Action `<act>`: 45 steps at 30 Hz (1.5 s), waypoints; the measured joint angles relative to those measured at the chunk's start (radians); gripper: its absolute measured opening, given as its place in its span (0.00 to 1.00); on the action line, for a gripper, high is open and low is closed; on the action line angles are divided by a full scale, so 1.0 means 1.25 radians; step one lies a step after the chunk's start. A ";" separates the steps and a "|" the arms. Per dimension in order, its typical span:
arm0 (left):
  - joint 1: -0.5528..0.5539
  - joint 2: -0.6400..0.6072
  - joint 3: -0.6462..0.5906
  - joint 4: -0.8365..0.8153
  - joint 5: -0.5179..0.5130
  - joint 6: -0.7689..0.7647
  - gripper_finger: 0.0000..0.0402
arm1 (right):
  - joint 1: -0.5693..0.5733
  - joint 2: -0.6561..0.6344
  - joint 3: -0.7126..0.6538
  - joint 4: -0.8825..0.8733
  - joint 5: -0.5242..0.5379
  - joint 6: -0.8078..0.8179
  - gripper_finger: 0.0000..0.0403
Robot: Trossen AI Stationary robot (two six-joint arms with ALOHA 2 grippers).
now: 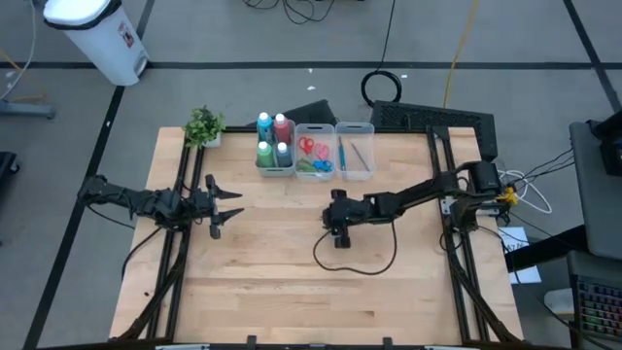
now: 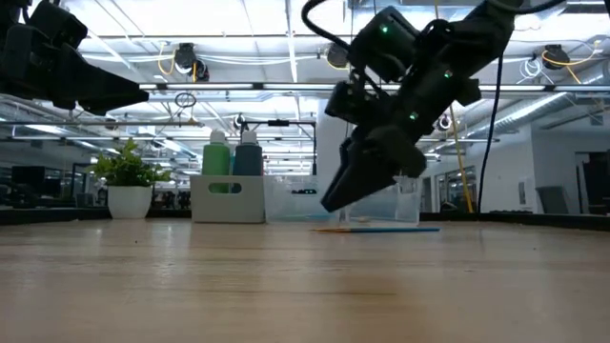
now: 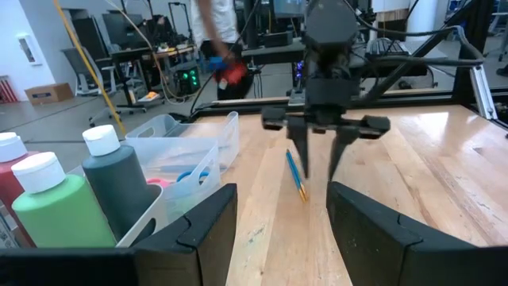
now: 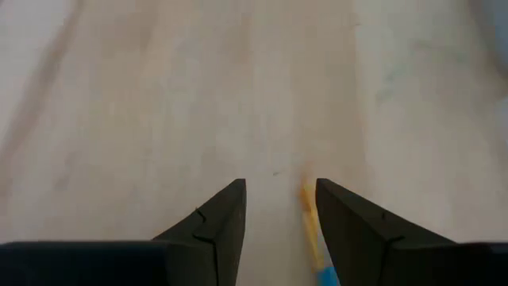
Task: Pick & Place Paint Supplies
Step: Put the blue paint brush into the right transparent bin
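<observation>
1. A pale wooden table (image 1: 292, 262) stands on a grey floor in a large bright room with ceiling lights and desks behind; a person's torso (image 3: 218, 20) shows beyond the table in the left wrist view.
2. Along the far edge sit three plastic bins side by side, the first opaque grey and the others clear. The first bin (image 1: 275, 167) holds four small paint bottles: blue (image 1: 263, 124), pink-red (image 1: 282, 126), green (image 1: 263, 153) and dark grey (image 1: 283, 154).
3. The middle bin (image 1: 315, 156) holds small scissors with red, green and pink handles (image 1: 311, 149); the third bin (image 1: 355, 154) holds thin brushes (image 1: 342, 151).
4. A small green potted plant (image 1: 204, 126) stands at the far left corner, beside the bottle bin.
5. A thin brush with a blue and orange handle (image 3: 295, 175) lies flat on the table, in front of the bins and apart from them.
6. The right gripper (image 3: 319, 163) hangs over this brush, tilted downward, its two dark fingers parted with a narrow gap. In the right wrist view the brush's orange end (image 4: 308, 210) lies just beside the inner edge of one finger; nothing is grasped yet.
7. The left gripper (image 1: 233, 206) waits above the table's left side, well apart from the brush, fingers spread and empty.
</observation>
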 joint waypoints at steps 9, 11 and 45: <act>0.000 0.000 0.000 0.000 0.000 0.000 0.50 | -0.045 0.040 0.000 -0.006 -0.046 0.053 0.36; 0.000 0.000 0.000 0.000 0.000 0.000 0.50 | -0.052 0.046 0.001 -0.018 -0.076 0.069 0.36; 0.000 0.000 0.000 0.000 0.000 0.000 0.50 | -0.007 0.043 -0.001 -0.013 -0.111 0.043 0.34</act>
